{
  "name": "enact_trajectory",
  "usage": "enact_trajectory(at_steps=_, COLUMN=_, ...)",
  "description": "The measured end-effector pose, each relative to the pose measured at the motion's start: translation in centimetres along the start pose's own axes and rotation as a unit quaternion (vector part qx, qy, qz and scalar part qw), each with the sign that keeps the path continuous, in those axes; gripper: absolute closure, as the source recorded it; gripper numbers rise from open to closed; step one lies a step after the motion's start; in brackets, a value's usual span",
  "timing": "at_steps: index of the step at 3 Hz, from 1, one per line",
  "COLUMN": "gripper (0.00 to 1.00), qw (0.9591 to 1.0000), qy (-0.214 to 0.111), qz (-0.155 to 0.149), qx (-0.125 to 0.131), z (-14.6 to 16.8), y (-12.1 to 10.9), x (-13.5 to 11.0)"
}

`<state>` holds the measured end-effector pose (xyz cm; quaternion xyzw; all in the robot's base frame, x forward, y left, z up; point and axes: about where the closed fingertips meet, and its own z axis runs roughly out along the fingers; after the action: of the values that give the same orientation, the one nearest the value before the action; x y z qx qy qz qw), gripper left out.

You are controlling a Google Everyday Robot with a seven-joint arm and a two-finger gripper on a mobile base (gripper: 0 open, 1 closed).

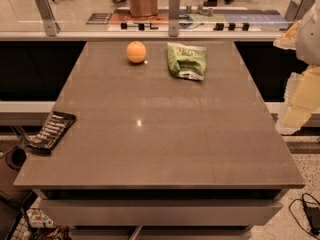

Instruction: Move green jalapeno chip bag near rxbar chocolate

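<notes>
The green jalapeno chip bag [187, 60] lies flat on the far part of the brown table [165, 134], right of centre. The rxbar chocolate [52, 130], a black wrapper with white lettering, lies at the table's left edge, partly over the side. My gripper [299, 104] shows as pale yellow and white parts at the right edge of the view, off the table's right side. It is well apart from the bag and far from the bar, and holds nothing that I can see.
An orange fruit [136, 52] sits on the far part of the table, left of the bag. A glass barrier with metal posts [173, 11] runs behind the table. A black cable [310, 214] lies on the floor at the lower right.
</notes>
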<state>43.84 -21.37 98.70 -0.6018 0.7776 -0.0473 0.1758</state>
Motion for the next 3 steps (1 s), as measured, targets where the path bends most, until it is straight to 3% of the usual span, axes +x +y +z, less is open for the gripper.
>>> enact_trajectory(at_steps=1, gripper=0.0, qw=1.0, qy=0.0, qz=0.0, qx=0.0, z=0.0, y=0.0, x=0.0)
enact_trajectory(at_steps=3, gripper=0.0, qw=0.9992, qy=-0.001, qz=0.035, qx=0.018, z=1.7, y=-2.9, x=-0.9)
